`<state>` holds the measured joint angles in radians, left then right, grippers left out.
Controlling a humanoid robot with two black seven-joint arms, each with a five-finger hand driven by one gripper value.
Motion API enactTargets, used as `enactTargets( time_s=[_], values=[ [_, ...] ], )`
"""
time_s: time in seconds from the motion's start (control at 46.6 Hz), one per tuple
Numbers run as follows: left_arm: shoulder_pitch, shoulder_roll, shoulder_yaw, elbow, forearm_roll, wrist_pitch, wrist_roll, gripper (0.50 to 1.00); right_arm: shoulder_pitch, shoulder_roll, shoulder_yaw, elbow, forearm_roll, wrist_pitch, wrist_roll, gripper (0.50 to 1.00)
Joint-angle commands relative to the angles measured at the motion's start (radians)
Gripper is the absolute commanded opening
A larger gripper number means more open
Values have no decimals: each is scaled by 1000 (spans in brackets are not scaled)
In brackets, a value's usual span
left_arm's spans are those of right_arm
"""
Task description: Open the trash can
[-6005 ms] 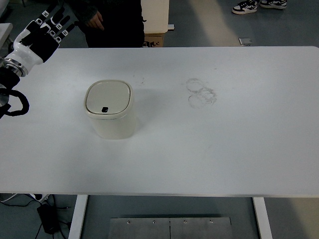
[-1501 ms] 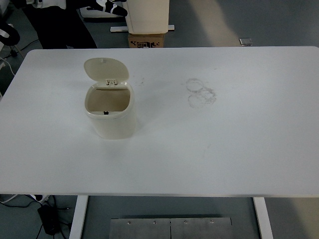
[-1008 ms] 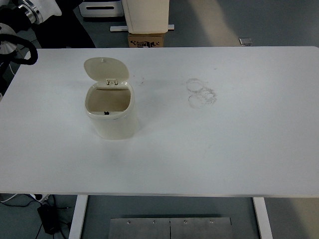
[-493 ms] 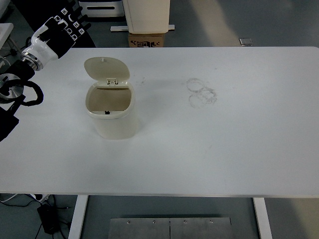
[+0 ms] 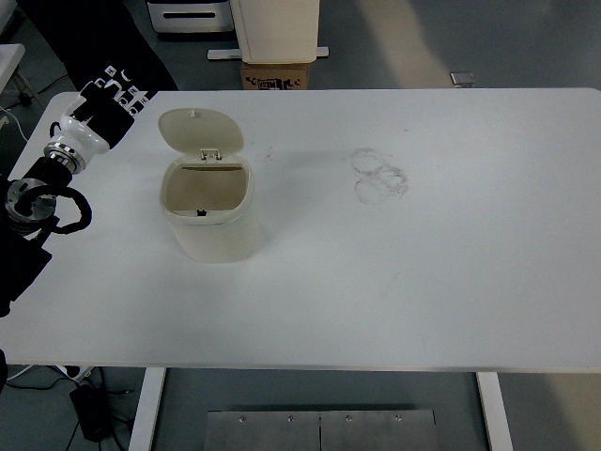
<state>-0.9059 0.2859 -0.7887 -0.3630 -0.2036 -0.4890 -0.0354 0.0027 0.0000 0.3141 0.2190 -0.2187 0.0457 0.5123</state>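
Left hand [image 5: 105,105] over bench [image 5: 423,272] corner, fingers extended, grasping nothing. Trash can [image 5: 208,211] just right of it, lid [image 5: 199,132] tipped up, interior showing.

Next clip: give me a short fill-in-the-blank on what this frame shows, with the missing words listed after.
1. The trash can's lid is ____.
2. The only robot hand in view is the ____ hand, beside the trash can without touching it.
3. The trash can stands on a ____ table.
4. The faint ring-shaped marks lie to the picture's ____ of the trash can.

Missing words: open; left; white; right
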Motion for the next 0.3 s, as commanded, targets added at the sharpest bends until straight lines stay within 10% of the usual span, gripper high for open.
enactTargets(
  time_s=[0.0, 0.279],
  values=[
    [18, 1, -1, -1, 0, 1, 0, 1000, -3, 0, -1, -3, 1, -3, 0, 991],
    [13, 24, -3, -1, -3, 6, 0, 1000, 5, 0, -6, -1, -11, -1, 2, 991]
  ],
)
